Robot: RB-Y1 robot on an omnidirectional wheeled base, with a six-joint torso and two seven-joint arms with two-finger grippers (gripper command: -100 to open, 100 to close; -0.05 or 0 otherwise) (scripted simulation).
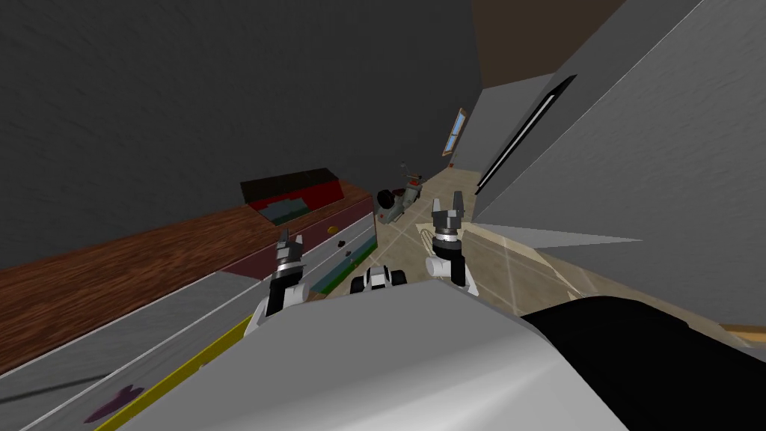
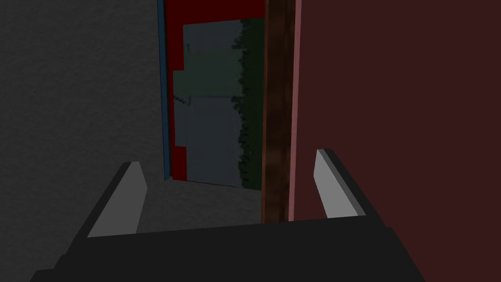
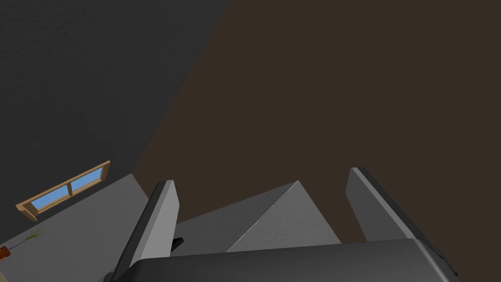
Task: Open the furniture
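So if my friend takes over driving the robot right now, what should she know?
Left gripper: open, empty, hovering at the front edge of the long wood-topped dresser, by its dark red drawer front.
Right gripper: open, empty, raised over the floor.
Done: nothing grabbed yet; no drawer looks pulled out.
Left to do: close on a dark knob and pull.

Noted: left gripper point(image 1: 290, 238) has a dark box body and two thin light grey blade fingers point(image 2: 120, 205), dark along the outer edges. Same build on right gripper point(image 1: 447, 200). Behind each: grey-and-black banded wrist collar point(image 1: 446, 238), then rounded white forearm point(image 1: 443, 266).
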